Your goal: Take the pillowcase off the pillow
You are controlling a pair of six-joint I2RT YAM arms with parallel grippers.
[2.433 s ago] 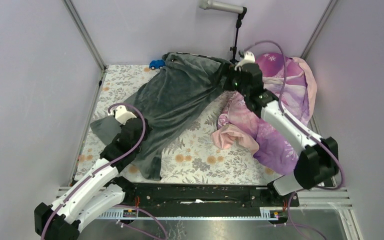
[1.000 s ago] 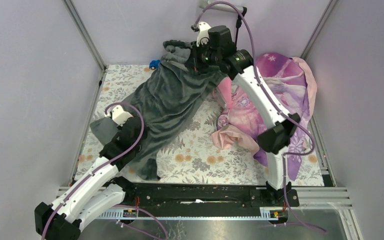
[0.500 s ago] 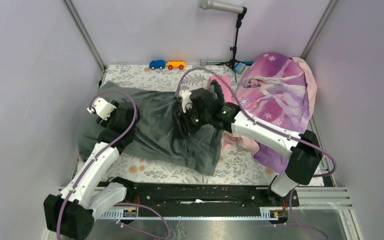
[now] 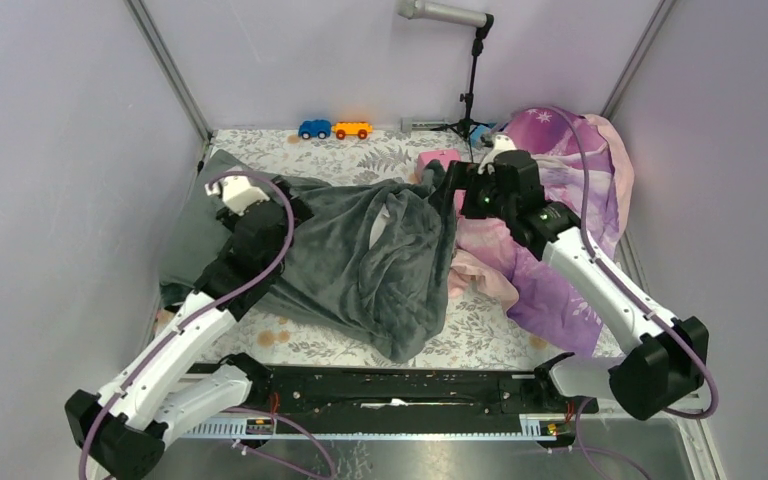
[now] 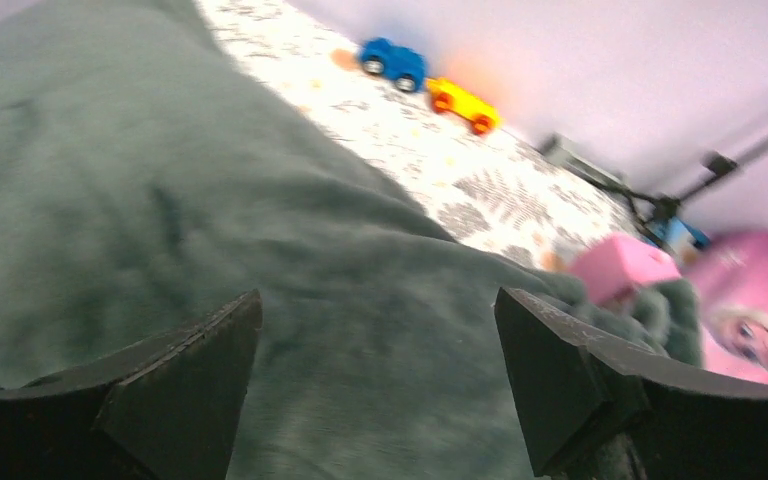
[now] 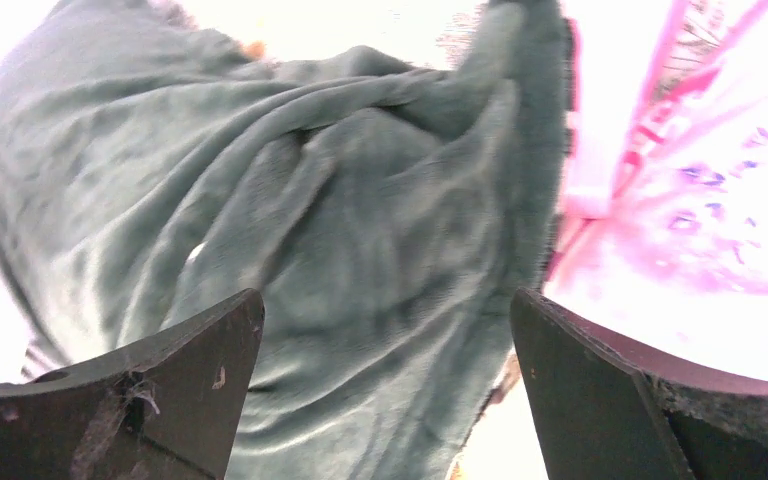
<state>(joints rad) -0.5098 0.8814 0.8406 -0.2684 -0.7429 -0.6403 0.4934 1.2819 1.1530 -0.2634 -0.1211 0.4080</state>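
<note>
Our left gripper [image 5: 377,300] and right gripper [image 6: 385,295] are wide open. We should pinch the pillowcase [image 4: 360,260] edge tight, then pull slowly.

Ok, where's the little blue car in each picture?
Top external: the blue car is near the top, left of centre, next to the orange car.
Left wrist: it is at the top, around the middle, with the orange car to its right.
Right wrist: not in it.
Shared landmark: the grey-green pillowcase shows in all three views.
</note>
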